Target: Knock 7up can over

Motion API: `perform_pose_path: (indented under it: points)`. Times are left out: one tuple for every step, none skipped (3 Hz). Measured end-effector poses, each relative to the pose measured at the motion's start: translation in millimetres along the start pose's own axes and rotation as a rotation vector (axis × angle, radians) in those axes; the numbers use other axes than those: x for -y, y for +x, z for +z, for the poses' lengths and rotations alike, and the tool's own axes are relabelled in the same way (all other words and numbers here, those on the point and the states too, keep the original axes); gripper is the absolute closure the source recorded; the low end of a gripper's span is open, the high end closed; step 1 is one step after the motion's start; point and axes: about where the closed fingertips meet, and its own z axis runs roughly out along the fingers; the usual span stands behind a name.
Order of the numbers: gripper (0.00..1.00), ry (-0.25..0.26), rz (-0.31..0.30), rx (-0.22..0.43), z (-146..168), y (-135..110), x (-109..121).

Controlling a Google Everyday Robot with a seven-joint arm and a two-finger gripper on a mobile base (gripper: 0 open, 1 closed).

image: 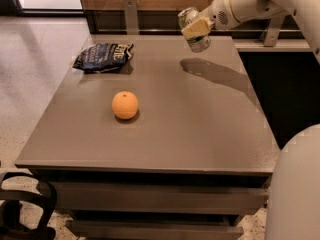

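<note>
7up can (189,17) is not lying on its side anywhere: it hangs in the air in the robot's grasp, so by my judgement the knock-over is not yet done. What seems left is to bring the can down so that it ends resting on its side on the surface. The grey-brown table (150,149) fills most of the view, and its far right part, beneath the can, is bare apart from a dark shadow (215,71) cast on it. The white arm (250,1) reaches in from the upper right, over the table's far right corner. A dark blue chip bag (104,56) lies crumpled near the far left edge, well apart from the can. A round orange (125,105) sits left of the table's middle, also well apart from it. The gripper (194,31) is above the far right of the table, its jaws clamped on the can's body, with one beige finger pad (198,27) lying across the side that faces the camera; the other finger is hidden behind the can. The can touches nothing but the gripper. It is small, silver-white with faint green marking low on its body and a silver top, and it is tilted, top leaning toward the upper left and base toward the lower right. No dent or spill shows.
</note>
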Motion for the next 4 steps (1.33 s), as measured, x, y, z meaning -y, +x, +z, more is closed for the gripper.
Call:
perform_pose_path:
  points:
    - [1.00, 0.001, 0.019, -0.122, 3, 19, -7]
    - [1.00, 0.009, 0.033, -0.227, 10, 36, -14]
    - [1.00, 0.012, 0.037, -0.357, 26, 56, -21]
    - [1.00, 0.001, 0.023, -0.415, 39, 65, -24]
